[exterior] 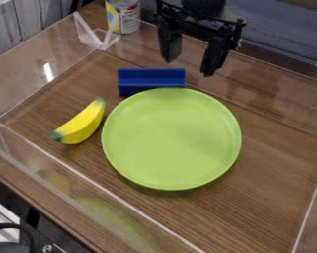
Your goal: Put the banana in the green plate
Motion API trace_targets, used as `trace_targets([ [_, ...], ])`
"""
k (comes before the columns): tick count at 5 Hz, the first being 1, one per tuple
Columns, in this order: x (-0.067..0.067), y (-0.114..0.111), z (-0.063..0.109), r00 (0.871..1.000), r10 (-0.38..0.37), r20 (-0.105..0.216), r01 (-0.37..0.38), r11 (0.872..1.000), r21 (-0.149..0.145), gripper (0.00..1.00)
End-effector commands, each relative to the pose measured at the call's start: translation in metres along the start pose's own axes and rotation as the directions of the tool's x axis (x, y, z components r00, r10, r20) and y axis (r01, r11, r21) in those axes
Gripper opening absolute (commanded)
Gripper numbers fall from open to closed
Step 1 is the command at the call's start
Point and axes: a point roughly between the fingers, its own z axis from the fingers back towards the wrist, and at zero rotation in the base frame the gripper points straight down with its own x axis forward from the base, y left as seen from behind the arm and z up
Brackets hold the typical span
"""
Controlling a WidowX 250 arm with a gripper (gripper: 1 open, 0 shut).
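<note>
One green plate holds nothing, banana beside it, jaws spread above.

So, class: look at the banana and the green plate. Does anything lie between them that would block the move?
Nothing visible does. The banana lies just left of the green plate, close to its rim, with bare table between. The blue block sits behind the plate, off that path. The open gripper hangs above the block.
</note>
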Motion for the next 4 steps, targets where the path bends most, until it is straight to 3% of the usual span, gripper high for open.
trace_targets([
  [1, -0.007, 0.014, -0.007, 1.000, -0.002, -0.019, 0.002, 1.000, 0.003, 1.00],
  [2, -0.032, 0.047, -0.013, 1.000, 0.015, 0.009, -0.015, 1.000, 0.000, 1.00],
  [4, -0.069, 0.115, -0.028, 0.996, 0.059, 0.073, -0.059, 0.998, -0.011, 1.00],
])
